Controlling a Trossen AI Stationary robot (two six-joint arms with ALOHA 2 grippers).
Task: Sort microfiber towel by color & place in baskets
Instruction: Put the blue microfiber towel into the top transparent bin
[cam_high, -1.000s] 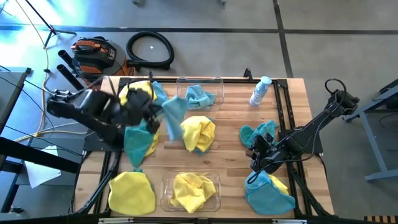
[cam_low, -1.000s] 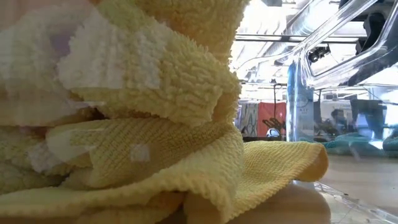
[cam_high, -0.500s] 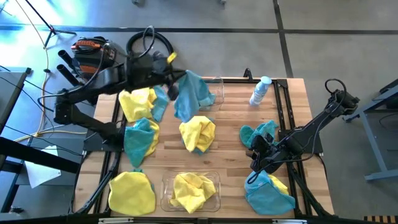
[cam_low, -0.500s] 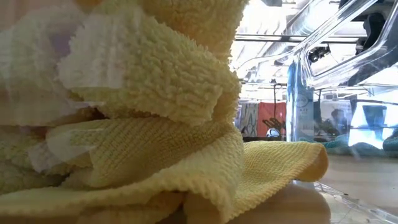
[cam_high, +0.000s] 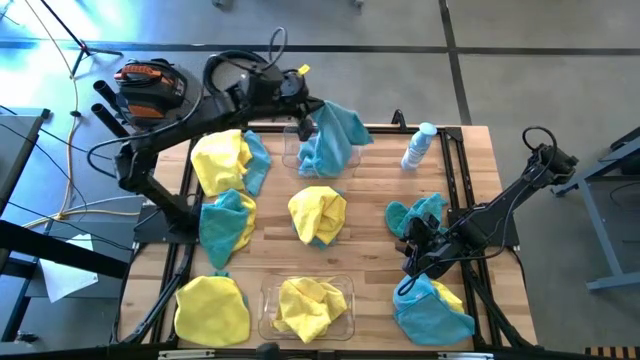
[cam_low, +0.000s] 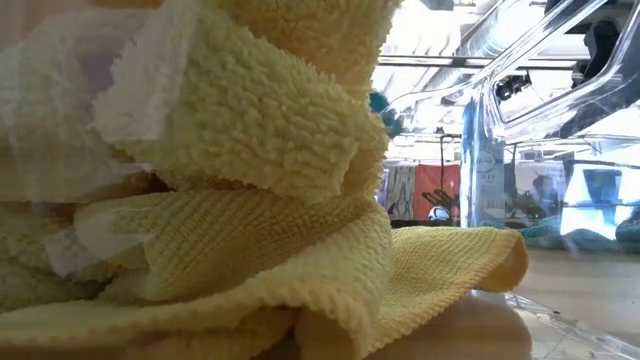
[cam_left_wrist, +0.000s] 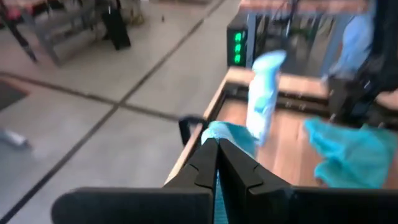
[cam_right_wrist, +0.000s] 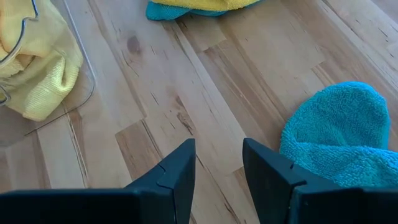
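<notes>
A yellow towel (cam_low: 230, 200) fills the low view, hiding most of the table.

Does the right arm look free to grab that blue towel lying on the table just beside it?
Probably yes. The right end effector is open and empty over bare wood, and the blue towel lies next to it with nothing between them.

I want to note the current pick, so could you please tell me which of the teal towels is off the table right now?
The teal towel hanging from the shut left gripper over the far basket; every other teal towel lies on the table.
</notes>
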